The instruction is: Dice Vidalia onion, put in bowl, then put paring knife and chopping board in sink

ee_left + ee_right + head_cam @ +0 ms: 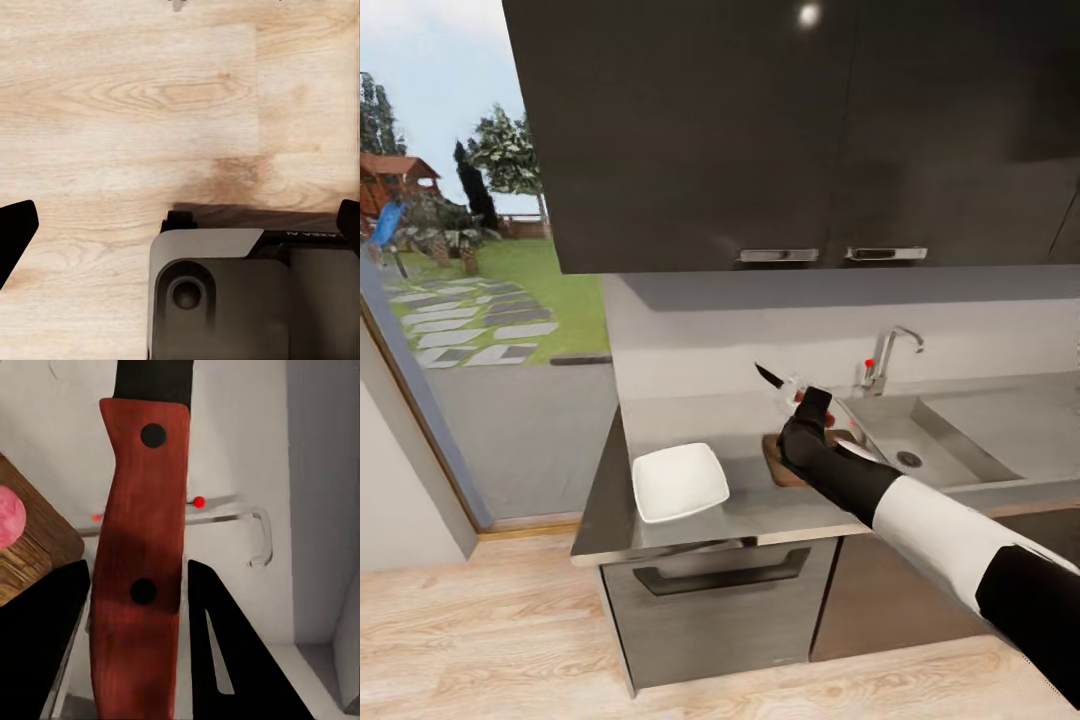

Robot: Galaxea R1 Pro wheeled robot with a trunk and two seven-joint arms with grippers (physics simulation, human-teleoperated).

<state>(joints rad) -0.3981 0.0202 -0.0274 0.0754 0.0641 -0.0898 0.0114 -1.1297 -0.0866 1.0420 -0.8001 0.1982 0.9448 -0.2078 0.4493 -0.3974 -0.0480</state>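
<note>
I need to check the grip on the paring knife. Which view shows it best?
The right wrist view: the paring knife has its red handle between the right gripper fingers. The head view shows the dark blade, small.

Red-handled paring knife [142,555], white bowl [679,482]

Right arm [920,520]: black upper sleeve, white glossy middle segment, black forearm tapering to a black hand [815,402]. Black wedge-shaped fingers [232,660]. Grey rounded base housing [225,300] with round recessed fitting and small lettering.
</note>
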